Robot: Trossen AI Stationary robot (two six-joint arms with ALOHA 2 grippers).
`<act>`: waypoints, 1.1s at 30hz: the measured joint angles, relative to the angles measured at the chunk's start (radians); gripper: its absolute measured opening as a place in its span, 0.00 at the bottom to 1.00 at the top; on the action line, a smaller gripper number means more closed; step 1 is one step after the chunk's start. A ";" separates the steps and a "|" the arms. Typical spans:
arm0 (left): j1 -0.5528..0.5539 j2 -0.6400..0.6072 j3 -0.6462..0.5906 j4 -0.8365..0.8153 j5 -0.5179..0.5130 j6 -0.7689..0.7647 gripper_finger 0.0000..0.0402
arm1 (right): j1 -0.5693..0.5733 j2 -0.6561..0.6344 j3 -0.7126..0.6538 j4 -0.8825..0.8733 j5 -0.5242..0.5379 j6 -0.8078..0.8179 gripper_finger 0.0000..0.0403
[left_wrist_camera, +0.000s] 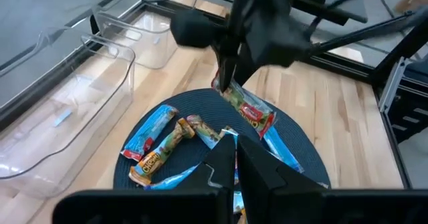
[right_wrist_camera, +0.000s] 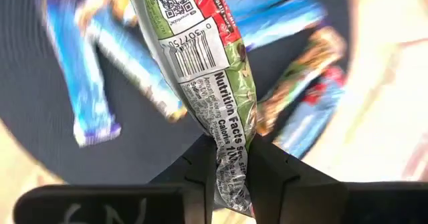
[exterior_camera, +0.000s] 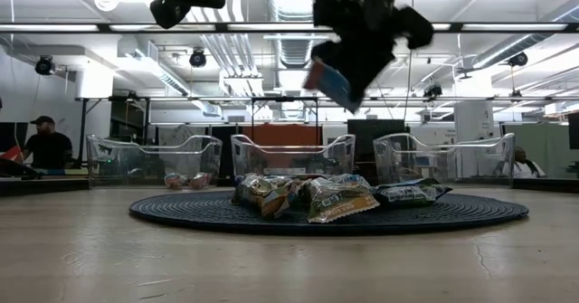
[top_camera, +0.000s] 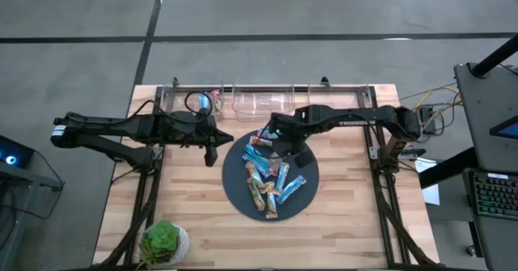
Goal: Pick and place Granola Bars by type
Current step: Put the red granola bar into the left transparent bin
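My right gripper (right_wrist_camera: 231, 167) pinched one end seam of a red-and-green shiny wrapped granola bar (right_wrist_camera: 200, 57), which hung below me above the dark round mat (top_camera: 306, 192). It looked light, floppy and slippery; the crimped seam seemed safest.

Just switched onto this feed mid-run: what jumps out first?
The right gripper hangs above the dark round mat, shut on a red-and-green granola bar that dangles clear of the pile. Below it, the remaining bars lie heaped on the mat, blue ones mixed with brown. The left gripper hovers shut and empty beside the mat, and clear bins line the table's far edge.
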 joint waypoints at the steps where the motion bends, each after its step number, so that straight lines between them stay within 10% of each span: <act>1: 0.000 -0.002 0.000 0.000 0.000 0.000 0.00 | 0.000 -0.001 0.022 -0.002 -0.001 0.027 0.14; 33: 0.064 -0.166 0.001 -0.010 -0.097 0.097 0.00 | -0.195 0.020 0.276 0.304 -0.153 0.573 0.14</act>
